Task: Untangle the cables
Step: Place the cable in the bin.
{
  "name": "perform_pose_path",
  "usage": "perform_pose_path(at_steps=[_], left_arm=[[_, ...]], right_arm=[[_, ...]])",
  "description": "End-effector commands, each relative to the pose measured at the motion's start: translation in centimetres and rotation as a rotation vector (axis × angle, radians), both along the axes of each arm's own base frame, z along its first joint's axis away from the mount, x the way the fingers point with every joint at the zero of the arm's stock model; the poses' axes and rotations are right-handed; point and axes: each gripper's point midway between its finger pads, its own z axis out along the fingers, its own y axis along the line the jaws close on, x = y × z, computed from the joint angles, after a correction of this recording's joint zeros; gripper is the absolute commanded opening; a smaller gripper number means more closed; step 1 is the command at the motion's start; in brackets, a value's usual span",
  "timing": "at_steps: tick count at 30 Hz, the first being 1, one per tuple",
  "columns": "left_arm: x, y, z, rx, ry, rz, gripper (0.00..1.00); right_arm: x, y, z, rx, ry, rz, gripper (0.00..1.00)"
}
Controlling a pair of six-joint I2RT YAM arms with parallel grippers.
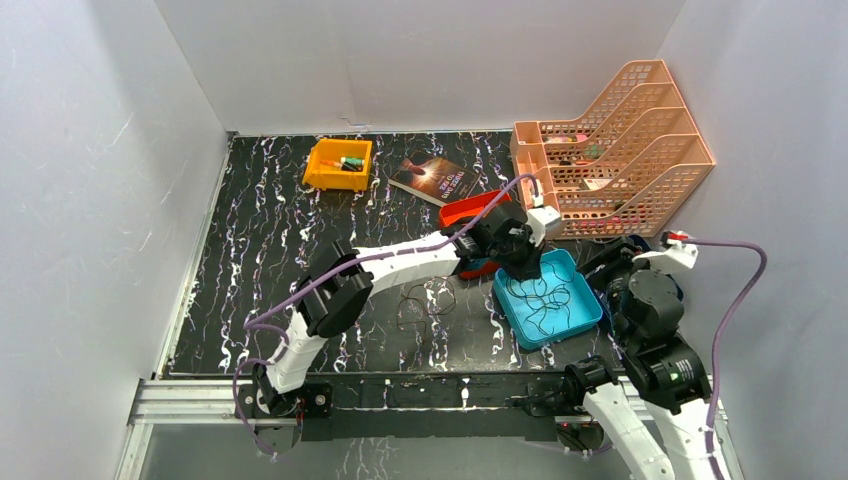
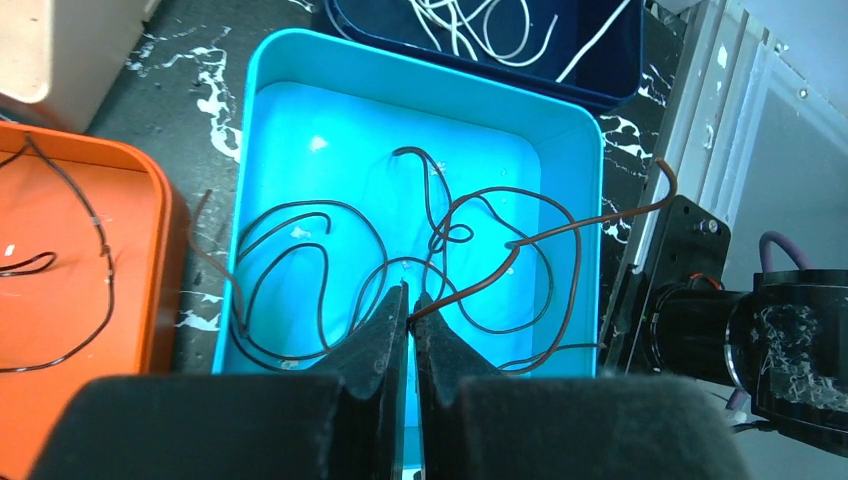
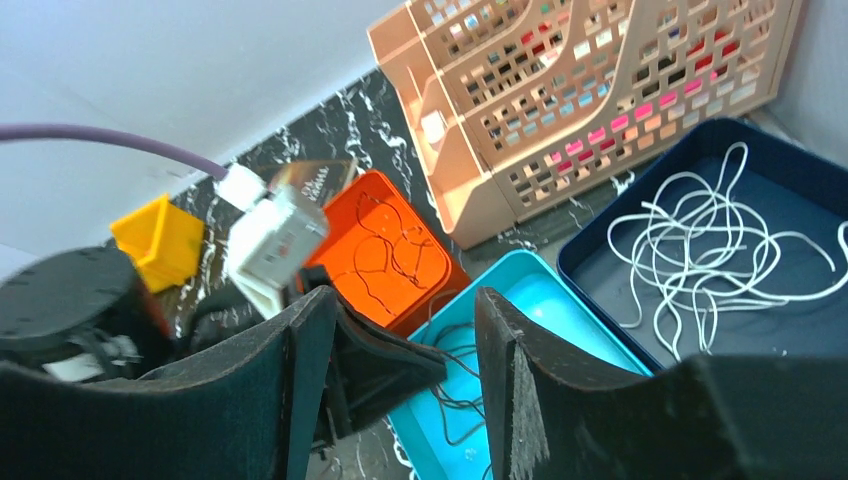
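- Top view: a black worktop with white veining, closed in by plain white walls on three sides.
- A yellow bin stands at 11 o'clock, a book near 12 and a peach file rack at 2 o'clock.
- A teal tray sits at 4 o'clock with dark cables looped inside it. One more thin dark loop lies on the bare worktop at the tray's 9 o'clock side.
- The left arm stretches from its base at 7 o'clock across to the tray, with the left hand pointing down over the tray's far end. The right arm is folded at 4 o'clock by the right wall.
- Left wrist view: the left hand's fingers are pressed together over the teal tray. They pinch a brown cable that rises toward 2 o'clock, past the rim.
- An orange tray at 9 o'clock holds a thin dark cord. A navy tray at 12 o'clock holds a white cable.
- Right wrist view: the right hand has its fingers spread with nothing between them. It is held above the trays, with the white cable in its navy tray at 3 o'clock.
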Motion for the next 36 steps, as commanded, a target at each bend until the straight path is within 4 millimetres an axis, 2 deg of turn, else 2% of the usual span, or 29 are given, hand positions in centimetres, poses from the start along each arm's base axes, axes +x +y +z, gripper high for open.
perform_pose_path(at_steps=[1,9,12,14,17,24,26,27,30,32,36], left_arm=[[-1.0,-0.8,0.7,0.005,-0.021,-0.04,0.0],[-1.4,-1.5,0.3,0.015,-0.023,-0.068,0.0],[-1.5,-1.4,0.5,0.016,-0.027,-0.071,0.09],[-1.5,-1.3,0.8,0.014,-0.031,-0.071,0.21],[-1.3,-1.2,1.5,0.008,-0.047,-0.064,0.34],[-0.8,-0.5,4.0,-0.019,-0.101,-0.038,0.46],[-0.9,0.3,5.3,-0.036,-0.123,-0.019,0.59],[-0.8,0.8,6.2,-0.044,-0.139,-0.003,0.62],[-0.6,2.3,7.6,-0.05,-0.173,0.028,0.64],[-0.2,4.1,8.3,-0.06,-0.185,0.069,0.64],[1.3,10.8,10.1,-0.059,-0.2,0.222,0.65]], right_arm=[[-0.6,-0.5,5.2,0.012,-0.159,0.001,0.62],[-1.2,-0.9,6.3,0.029,-0.193,-0.013,0.63],[-1.1,-0.5,6.2,0.028,-0.199,0.012,0.63],[-1.0,-0.2,6.0,0.038,-0.203,0.022,0.63],[-0.8,0.1,5.5,0.05,-0.192,0.032,0.63],[-0.5,0.0,4.5,0.053,-0.16,0.016,0.63],[-0.4,-0.1,3.7,0.063,-0.116,-0.001,0.67],[-0.3,0.2,3.4,0.074,-0.09,0.004,0.73],[0.0,1.1,2.7,0.097,-0.062,0.033,0.8],[0.1,2.8,3.5,0.148,-0.136,0.123,0.86],[1.2,6.0,4.1,0.1,-0.166,0.303,0.98]])
